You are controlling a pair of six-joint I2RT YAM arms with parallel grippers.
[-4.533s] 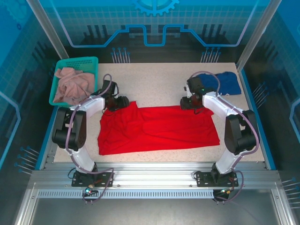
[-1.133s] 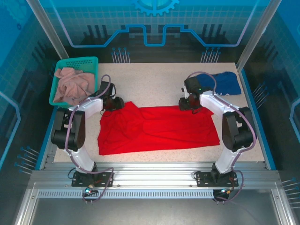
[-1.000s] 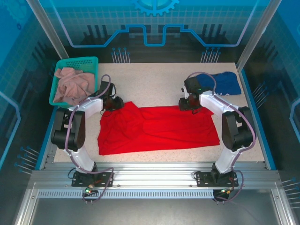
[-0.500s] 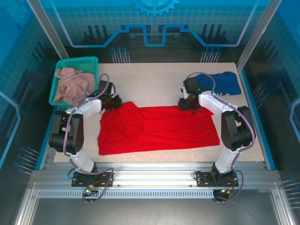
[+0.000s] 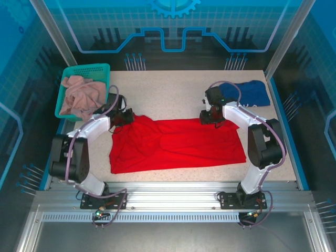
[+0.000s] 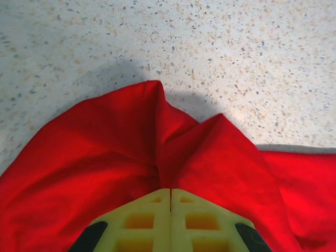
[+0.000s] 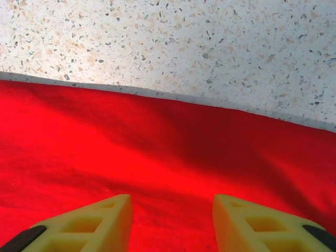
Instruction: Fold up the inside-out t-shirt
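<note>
The inside-out t-shirt (image 5: 178, 144) lies spread flat across the middle of the table, plain red with no print visible. My left gripper (image 5: 126, 117) sits at its far left corner. In the left wrist view the left gripper (image 6: 170, 191) is shut, and the red cloth (image 6: 105, 147) puckers into a ridge at its tips. My right gripper (image 5: 209, 118) rests at the far edge of the shirt, right of centre. In the right wrist view the right gripper (image 7: 171, 203) is open, its fingers spread over flat red cloth (image 7: 157, 147) just short of the hem.
A green basket (image 5: 100, 70) holding a pale pinkish-beige garment (image 5: 79, 94) stands at the far left corner. A dark blue t-shirt (image 5: 248, 92) lies at the far right, just behind the right arm. Speckled tabletop (image 5: 173, 89) stretches beyond the red shirt.
My left gripper has drawn the shirt's far left corner a little to the left, and the left arm's elbow has swung outward. The right gripper has barely moved.
</note>
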